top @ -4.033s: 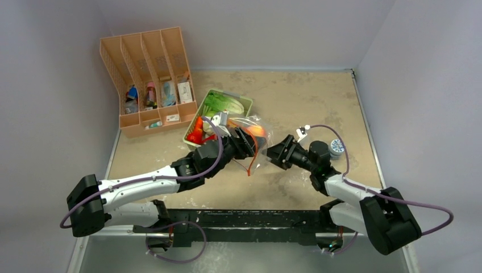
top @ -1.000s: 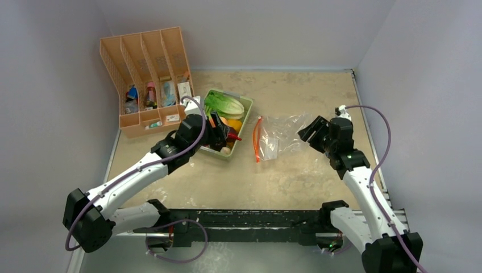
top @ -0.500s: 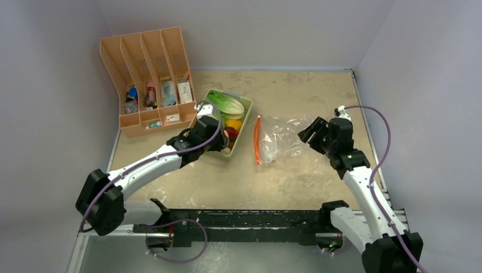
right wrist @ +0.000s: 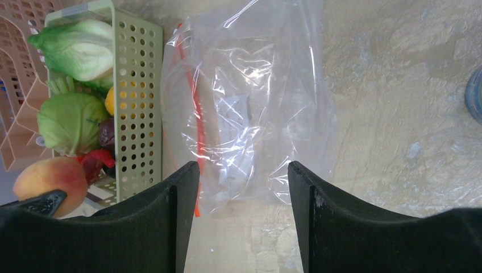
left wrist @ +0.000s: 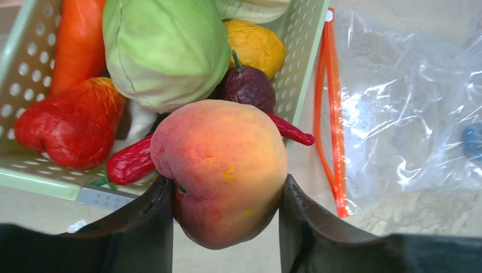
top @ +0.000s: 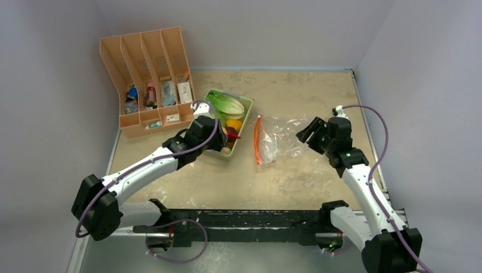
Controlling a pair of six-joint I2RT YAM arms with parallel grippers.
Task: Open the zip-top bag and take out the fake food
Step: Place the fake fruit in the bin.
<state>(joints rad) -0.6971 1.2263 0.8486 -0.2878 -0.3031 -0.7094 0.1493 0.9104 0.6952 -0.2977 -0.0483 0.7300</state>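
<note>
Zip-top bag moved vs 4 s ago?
Yes. The zip-top bag has shifted right, away from the green tray, and lies flat beside it.

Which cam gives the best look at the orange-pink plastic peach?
Left wrist: the orange-pink plastic peach fills the centre, gripped by the left gripper. Right wrist catches it small at the left edge. Top external: the left gripper blocks it.

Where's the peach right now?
In the left wrist view, the peach is gripped in the left claw at the near rim of the pale-green tray, beside the cabbage, with the zip-top bag to its right.
</note>
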